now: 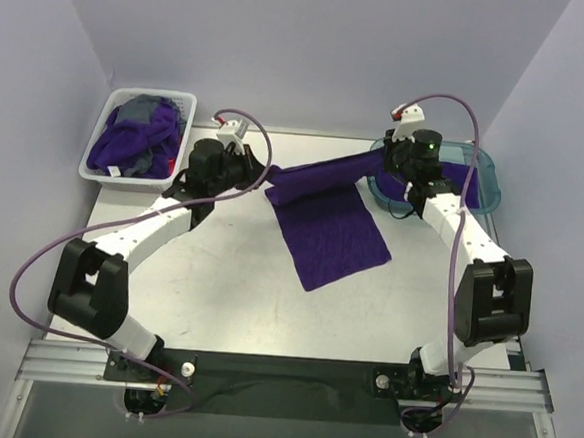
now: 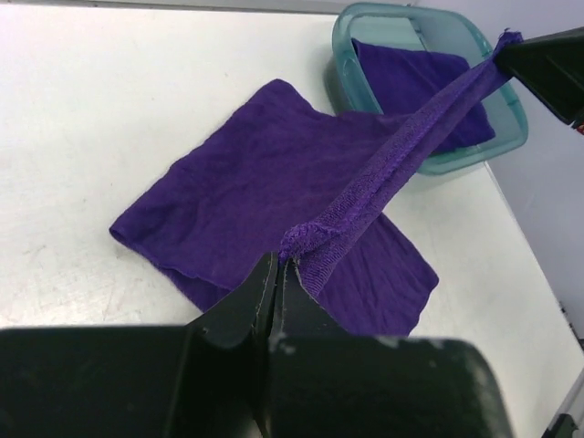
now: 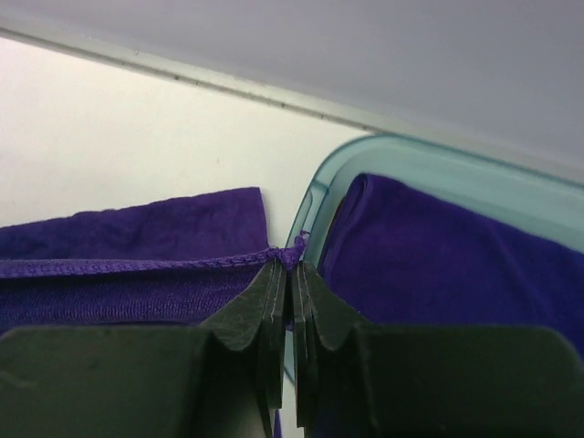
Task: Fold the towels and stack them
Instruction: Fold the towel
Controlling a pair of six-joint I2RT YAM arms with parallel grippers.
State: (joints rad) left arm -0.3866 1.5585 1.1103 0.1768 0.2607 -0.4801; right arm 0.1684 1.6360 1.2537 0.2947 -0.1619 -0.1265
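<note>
- left gripper (image 2: pixel 278 265): clenched on one corner of the purple towel (image 2: pixel 274 173), with the hem bunched right at the fingertips
- right gripper (image 3: pixel 290 265): clenched on the other corner of the same edge, sitting right over the near rim of the tray (image 3: pixel 401 151)
- that edge is lifted and pulled taut between the two grippers; the rest of the towel drops down and lies flat on the table (image 1: pixel 198 273), below both grippers on their base side
- done: one folded towel (image 3: pixel 456 246) is in the tray, just beyond the right fingers (looks like the bottom of the stack)
- in hand: this towel looks spread out, one layer as far as I can tell, so I'd call it the start of its first fold
- left to do: a heap (image 1: pixel 137 143) in the basket (image 1: pixel 115 174), out past the left gripper on its outer side (mostly purple, some grey and red showing, count unclear)
- call: early in the task, with one stacked, one at the fold and the heap not yet started
</note>
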